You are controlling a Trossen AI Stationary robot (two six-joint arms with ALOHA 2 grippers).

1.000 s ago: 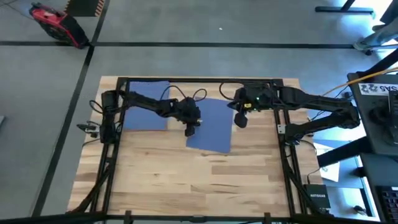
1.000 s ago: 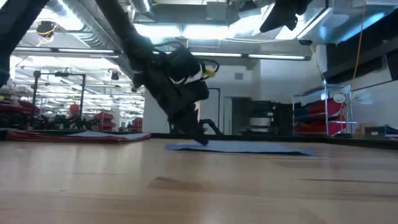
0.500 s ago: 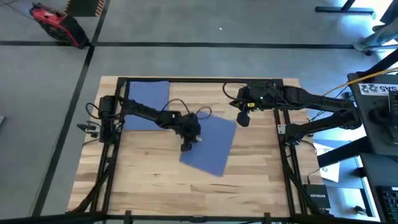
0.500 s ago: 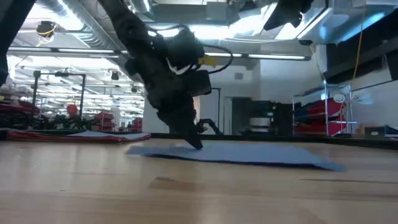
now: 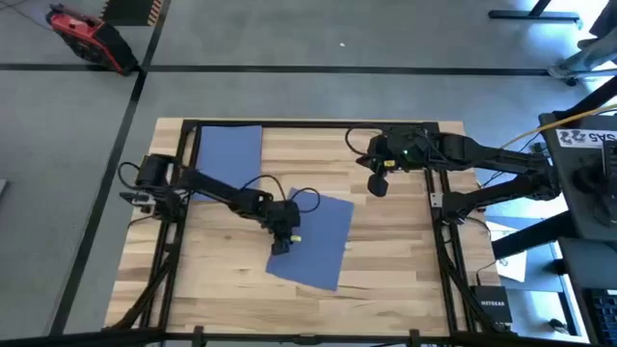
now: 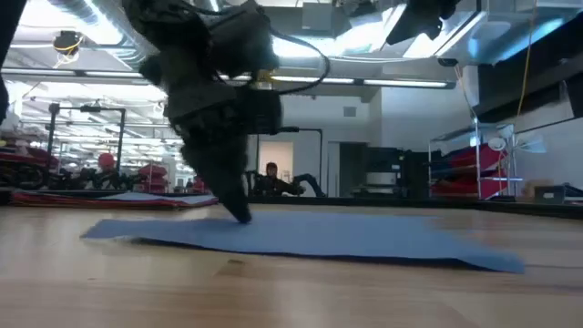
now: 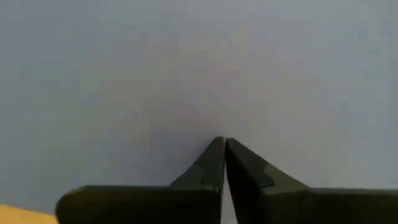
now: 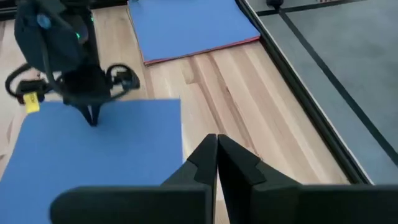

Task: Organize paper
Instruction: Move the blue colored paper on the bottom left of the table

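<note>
The loose blue sheet (image 5: 313,241) lies flat on the table (image 5: 222,299), a little toward 6 o'clock from the middle and turned at an angle to the table edges. It is thin and very light, so it probably bends easily and slides on the smooth wood. Lifting it from the middle seems hard; it is likely better to press on it and drag it, or to take it at a free edge or corner.

The left gripper (image 5: 280,247) stands with its tips pressed down on the sheet, near the sheet's 9 o'clock edge. Its fingers (image 7: 214,163) are closed together to one point and grip nothing; they only push on the paper.

A stack (image 5: 228,149) with a blue sheet on top lies at the table's 11 o'clock corner, well apart from the loose sheet.

The right gripper (image 5: 376,185) hangs above the bare wood at about 1 o'clock, fingers also closed and empty, beside the sheet's far corner and not touching it.
</note>
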